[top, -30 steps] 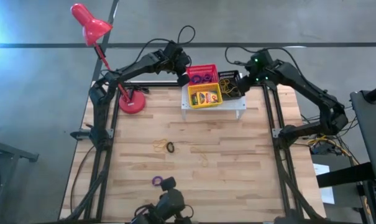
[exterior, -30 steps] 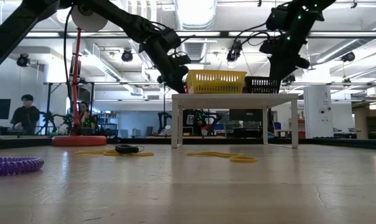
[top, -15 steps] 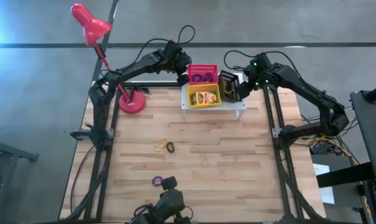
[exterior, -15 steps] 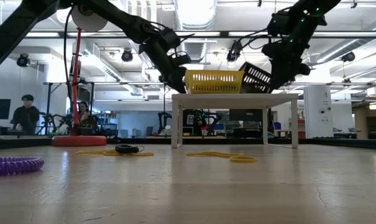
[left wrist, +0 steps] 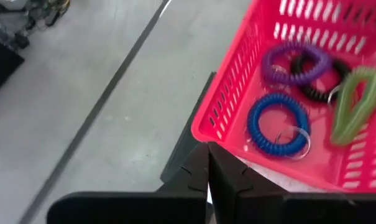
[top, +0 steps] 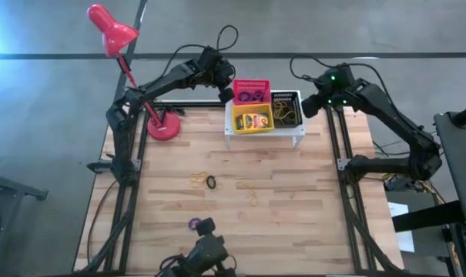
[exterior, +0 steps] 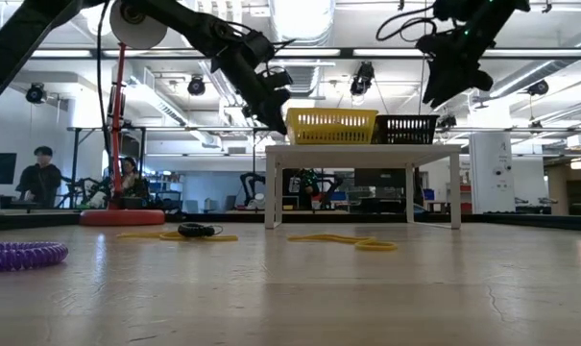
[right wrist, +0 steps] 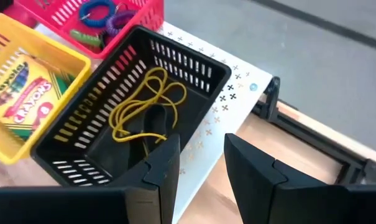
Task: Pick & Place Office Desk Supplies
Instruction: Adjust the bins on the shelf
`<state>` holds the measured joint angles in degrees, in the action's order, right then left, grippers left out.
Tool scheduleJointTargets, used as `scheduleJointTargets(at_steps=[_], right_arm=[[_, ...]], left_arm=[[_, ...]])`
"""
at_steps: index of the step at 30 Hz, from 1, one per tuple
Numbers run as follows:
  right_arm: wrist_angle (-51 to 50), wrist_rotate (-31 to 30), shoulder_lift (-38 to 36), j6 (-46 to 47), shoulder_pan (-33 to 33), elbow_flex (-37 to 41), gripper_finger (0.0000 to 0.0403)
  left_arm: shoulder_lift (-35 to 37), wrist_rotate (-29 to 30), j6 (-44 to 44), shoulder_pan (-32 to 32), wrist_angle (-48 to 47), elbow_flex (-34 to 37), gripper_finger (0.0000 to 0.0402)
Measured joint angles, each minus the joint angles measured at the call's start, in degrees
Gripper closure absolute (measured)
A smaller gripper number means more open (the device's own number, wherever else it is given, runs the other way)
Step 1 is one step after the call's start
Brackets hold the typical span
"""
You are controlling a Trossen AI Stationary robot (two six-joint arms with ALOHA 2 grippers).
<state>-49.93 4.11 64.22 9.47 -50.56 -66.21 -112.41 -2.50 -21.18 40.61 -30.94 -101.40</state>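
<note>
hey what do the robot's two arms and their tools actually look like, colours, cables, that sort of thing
Both arms are dark, near-black, jointed links with loose black cables looping off their upper parts. The right arm shows small green lights near its wrist. Each ends in a two-finger tool: the left tool and right tool have matte black, angular, blocky fingers with stepped inner edges. No other markings are readable.

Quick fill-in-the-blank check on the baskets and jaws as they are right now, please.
1. The crayon box lies in the ____ basket.
2. The yellow loops lie in the ____ basket.
3. The blue loop lies in the ____ basket.
4. The right gripper beside the shelf has its jaws ____.

Missing words: yellow; black; pink-red; open
</note>
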Motion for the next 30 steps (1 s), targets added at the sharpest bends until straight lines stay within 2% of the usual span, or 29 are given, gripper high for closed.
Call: scheduleJointTargets(at_steps=[3, 8, 14, 22, 30], right_arm=[[0.1, -3.0, -1.1, 0.0, 2.5, 0.4, 0.0280], [0.9, -6.4, -3.3, 1.3, 8.4, 2.0, 0.0280], [2.5, -9.2, -8.7, 7.2, 17.6, 6.1, 0.0280], [7.7, -13.4, -15.3, 15.0, 28.6, 14.1, 0.0280], [12.2, -13.7, -16.5, 17.0, 32.7, 18.8, 0.0280]], left_arm=[[-0.5, -0.5, 2.5, 0.9, -1.6, -2.7, 0.0398], [-3.2, -4.9, 1.9, 3.3, -0.5, -7.4, 0.0400], [-8.4, -18.5, 1.7, 5.8, 1.6, -12.0, 0.0400], [-11.9, -23.0, 1.5, 7.1, 1.4, -13.7, 0.0401], [-12.3, -26.2, 1.7, 7.1, 0.0, -13.5, 0.0401]])
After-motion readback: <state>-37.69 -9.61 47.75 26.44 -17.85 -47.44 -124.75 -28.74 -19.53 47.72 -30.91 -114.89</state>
